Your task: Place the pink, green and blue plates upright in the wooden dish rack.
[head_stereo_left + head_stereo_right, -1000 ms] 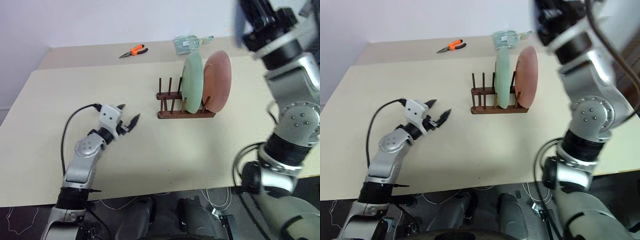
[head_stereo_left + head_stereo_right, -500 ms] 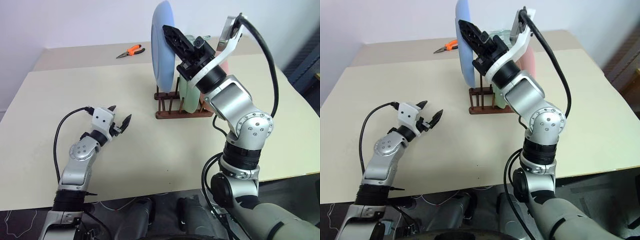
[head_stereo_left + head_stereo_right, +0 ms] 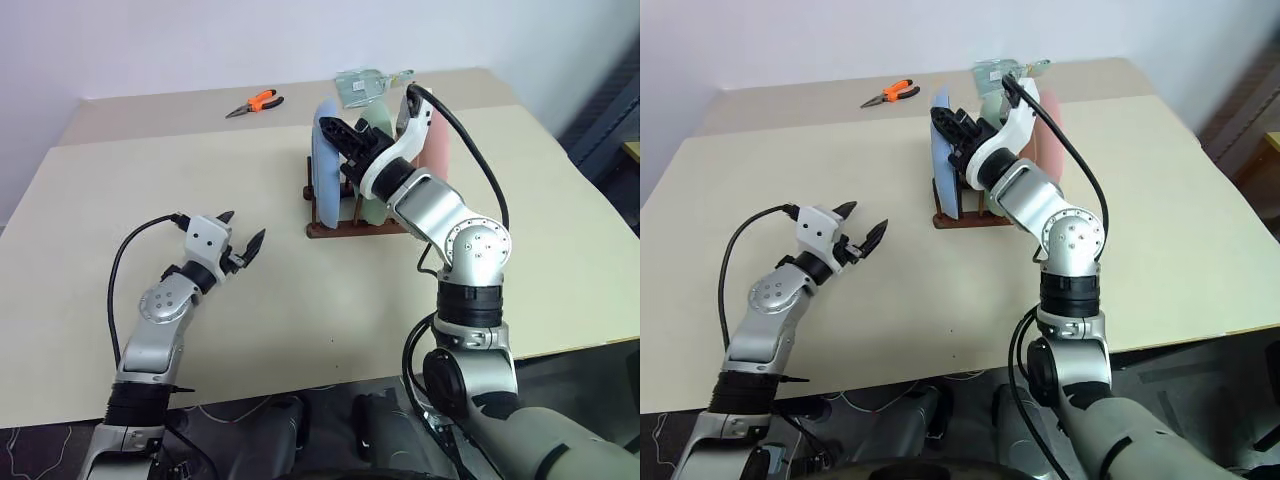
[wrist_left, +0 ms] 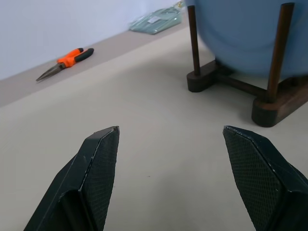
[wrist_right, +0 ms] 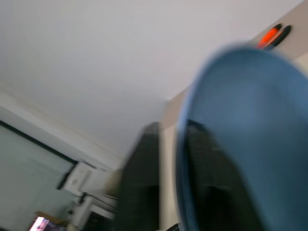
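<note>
Plastic blue plate (image 3: 327,166), likely light, stiff and slippery, is standing in the wooden dish rack (image 3: 355,228); right gripper (image 3: 342,138) is straddling its top rim, grip uncertain.

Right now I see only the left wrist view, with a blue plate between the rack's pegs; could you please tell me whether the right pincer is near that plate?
Observer: Yes, the right pincer is at the upper edge of the blue plate, which stands upright in the wooden dish rack.
Operator: Thank you. Are the other two plates in?
Observer: Yes, the green plate and the pink plate stand upright beside it in the same rack.
</note>
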Motion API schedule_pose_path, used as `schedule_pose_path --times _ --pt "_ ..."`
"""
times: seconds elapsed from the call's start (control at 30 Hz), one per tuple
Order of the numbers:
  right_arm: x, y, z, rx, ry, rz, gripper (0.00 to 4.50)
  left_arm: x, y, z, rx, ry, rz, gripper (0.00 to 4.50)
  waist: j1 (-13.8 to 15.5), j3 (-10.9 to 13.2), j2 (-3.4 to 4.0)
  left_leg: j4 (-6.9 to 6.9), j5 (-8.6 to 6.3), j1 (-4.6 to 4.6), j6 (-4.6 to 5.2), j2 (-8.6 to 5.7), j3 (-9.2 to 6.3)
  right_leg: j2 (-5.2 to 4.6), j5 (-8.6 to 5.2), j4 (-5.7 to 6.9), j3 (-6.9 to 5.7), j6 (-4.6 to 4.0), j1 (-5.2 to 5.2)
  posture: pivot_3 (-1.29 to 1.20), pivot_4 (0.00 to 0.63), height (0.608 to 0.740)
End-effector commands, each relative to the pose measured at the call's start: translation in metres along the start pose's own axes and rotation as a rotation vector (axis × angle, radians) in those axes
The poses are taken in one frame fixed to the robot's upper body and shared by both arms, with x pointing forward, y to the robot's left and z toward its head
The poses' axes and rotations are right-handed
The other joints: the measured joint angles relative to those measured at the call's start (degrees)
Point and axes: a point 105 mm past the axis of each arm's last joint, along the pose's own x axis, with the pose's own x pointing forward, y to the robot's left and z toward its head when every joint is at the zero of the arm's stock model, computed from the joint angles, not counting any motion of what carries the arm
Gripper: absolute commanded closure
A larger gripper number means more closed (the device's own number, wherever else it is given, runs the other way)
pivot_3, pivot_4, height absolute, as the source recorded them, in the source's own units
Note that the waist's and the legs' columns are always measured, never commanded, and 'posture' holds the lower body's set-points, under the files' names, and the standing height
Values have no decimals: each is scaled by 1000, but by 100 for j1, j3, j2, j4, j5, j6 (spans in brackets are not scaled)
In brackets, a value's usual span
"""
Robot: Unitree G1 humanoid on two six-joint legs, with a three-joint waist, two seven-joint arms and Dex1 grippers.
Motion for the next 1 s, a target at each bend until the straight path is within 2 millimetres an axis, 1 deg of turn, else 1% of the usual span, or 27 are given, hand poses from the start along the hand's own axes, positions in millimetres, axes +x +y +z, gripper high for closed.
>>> schedule_pose_path --times 0.03,0.1,0.17,0.23,0.3,0.37,0.43,0.47,0.5,0.53,0.6,0.63,0.67,0.7,0.77,0.8,0.87,0.9,0.93,1.0 --pt "3 18 11 -105 -28 62 1987 1 -1 8 16 -30 -2 959 0 0 0 0 0 0 0 0 0 0 0 0 0 0 0 0 150 727" --pt "3 26 15 -210 -37 88 1058 0 -2 7 14 -29 -3 959 1 0 0 0 0 0 0 0 0 -1 0 0 0 0 0 0 150 727" --pt "2 34 20 -287 -47 121 1058 -1 -2 7 13 -27 -3 959 1 0 0 0 0 0 1 0 0 -1 0 -1 0 0 0 0 150 727" --pt "-2 46 27 -401 -66 174 1058 -1 -3 6 11 -26 -3 959 1 0 0 0 0 0 1 0 0 -1 0 -1 0 0 0 0 150 727" --pt "-9 59 35 -533 -85 229 1058 0 -3 6 8 -26 -1 959 4 0 0 -1 0 -1 0 0 1 -1 0 -2 0 0 -1 0 150 727" --pt "-19 67 46 -680 -118 259 1058 0 -4 6 7 -26 0 959 16 0 -1 0 0 -1 0 0 1 -3 0 -4 -1 1 0 0 150 727" --pt "-30 68 59 -798 -154 255 1058 -1 -4 6 7 -26 4 959 19 0 -1 1 -1 -1 0 0 -1 -3 0 -7 -4 1 4 0 150 727" --pt "-39 63 72 -894 -189 225 1058 -1 -3 6 6 -24 8 959 23 1 -2 1 -2 -1 -2 -1 0 -4 0 -8 -4 1 6 0 150 727" --pt "-52 55 86 -976 -211 181 1058 -3 -1 4 8 -20 14 959 33 0 -3 2 -6 -1 -9 -1 -1 -5 0 -9 -5 2 8 0 150 727" --pt "-68 40 101 -1061 -229 107 1058 -6 2 2 11 -12 20 959 60 0 -6 3 -7 -1 -10 -1 -1 -5 0 -11 -7 2 9 0 150 727" --pt "-88 22 119 -1141 -237 11 1058 -8 5 -1 15 -2 29 959 138 -5 -15 5 -11 -1 -8 -1 -6 -7 -2 -21 -15 3 18 0 150 727" --pt "-102 -2 133 -1160 -240 -117 1058 -10 8 -3 18 7 35 959 146 -4 -13 8 -12 -2 -6 -1 -1 -9 -2 -20 -11 5 19 0 150 727" --pt "-113 -18 142 -1170 -240 -203 1058 -11 9 -4 19 12 39 959 150 -4 -14 8 -12 -2 -6 -2 1 -12 -2 -19 -8 5 18 0 150 727" --pt "-126 -35 150 -1182 -236 -299 1058 -12 12 -6 22 20 44 959 151 -4 -14 11 -12 -2 -6 -2 1 -12 -2 -18 -9 5 19 0 150 727" --pt "-142 -56 155 -1190 -220 -391 1058 -13 13 -8 21 28 50 959 145 -4 -14 14 -13 -2 -7 0 1 -12 -2 -15 -9 4 20 0 150 727" --pt "-151 -70 155 -1183 -200 -433 1058 -13 13 -9 19 32 53 959 136 -3 -12 15 -12 -2 -7 0 2 -11 -2 -15 -8 4 19 0 150 727" --pt "-172 -117 125 -1175 -43 -511 1058 -20 14 -17 16 62 47 959 145 -7 -17 12 -12 -2 -7 2 1 -10 -2 -15 -8 4 19 0 150 727" --pt "-179 -130 115 -1182 13 -524 1058 -21 13 -18 15 71 43 959 149 -8 -19 12 -12 0 -6 4 0 -8 -3 -15 -10 3 21 0 150 727" --pt "-184 -141 99 -1190 78 -512 1058 -24 14 -22 15 87 44 959 148 -7 -16 8 -11 0 -4 4 0 -8 -3 -18 -10 3 22 0 150 727" --pt "-190 -152 78 -1172 146 -474 1058 -30 15 -28 14 115 48 959 133 0 -5 9 -8 0 2 3 6 -9 -3 -17 -4 4 20 0 150 727"
